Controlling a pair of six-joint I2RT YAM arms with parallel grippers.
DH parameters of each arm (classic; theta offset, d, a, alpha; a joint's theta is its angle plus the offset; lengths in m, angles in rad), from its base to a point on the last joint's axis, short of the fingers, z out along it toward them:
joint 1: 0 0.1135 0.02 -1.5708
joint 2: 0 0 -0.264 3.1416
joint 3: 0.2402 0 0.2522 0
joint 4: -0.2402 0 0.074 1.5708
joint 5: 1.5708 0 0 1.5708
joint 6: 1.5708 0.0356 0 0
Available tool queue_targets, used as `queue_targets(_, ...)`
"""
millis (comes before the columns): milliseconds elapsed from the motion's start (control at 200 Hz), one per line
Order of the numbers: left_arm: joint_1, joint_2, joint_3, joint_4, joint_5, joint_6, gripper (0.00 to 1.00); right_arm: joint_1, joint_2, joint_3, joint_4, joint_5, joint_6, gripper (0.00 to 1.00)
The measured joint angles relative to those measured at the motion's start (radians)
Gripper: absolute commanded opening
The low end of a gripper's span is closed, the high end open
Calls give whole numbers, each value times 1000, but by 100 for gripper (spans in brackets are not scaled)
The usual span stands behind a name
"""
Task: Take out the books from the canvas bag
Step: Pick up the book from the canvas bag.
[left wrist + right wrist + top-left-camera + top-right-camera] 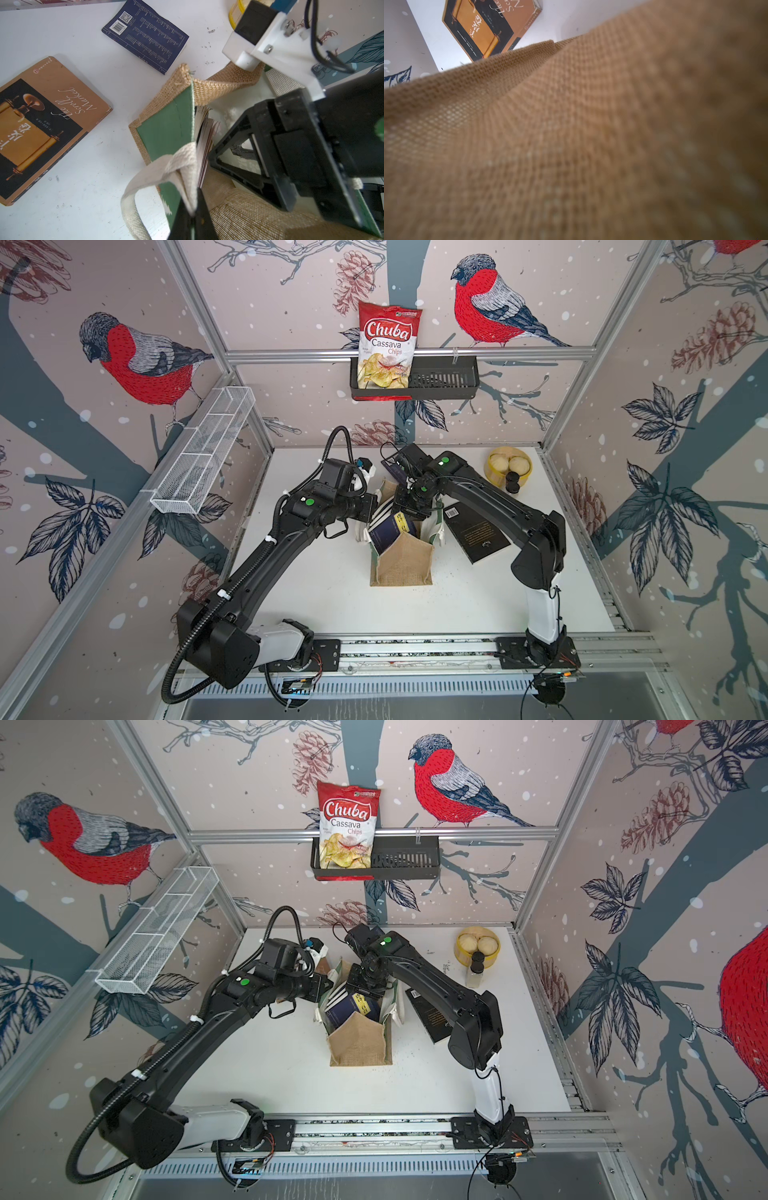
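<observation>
The canvas bag stands mid-table, its mouth open. Several books stand inside it, the front one navy with a yellow label; their page edges show beside the green panel. My left gripper is shut on the bag's white handle. My right gripper reaches down into the bag over the books; burlap fills its wrist view and hides the jaws. Out on the table lie a black book, a navy book and a brown book.
A yellow bowl and a small dark-capped bottle stand at the back right of the table. On the back wall a red chips bag sits in a black basket. A white wire shelf hangs on the left wall.
</observation>
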Motion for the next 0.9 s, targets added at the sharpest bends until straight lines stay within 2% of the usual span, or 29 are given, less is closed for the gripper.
queue_targets(240, -7, -6, -8, 17, 11, 0, 0, 1, 15, 3, 28, 0, 6, 48)
queue_targets(450, -7, -10, -16, 21, 10, 0, 0, 2, 5, -55, 79, 1, 7, 44)
queue_targets(635, -8, -12, -19, 21, 10, 0, 0, -1, -16, -104, 114, 0, 7, 35)
queue_targets(815, -8, -13, -25, 26, 10, 0, 0, -2, -30, -115, 113, 2, 7, 19)
queue_targets(901, -8, -13, -27, 29, 10, 0, 0, -2, -40, -130, 114, 2, 8, 16)
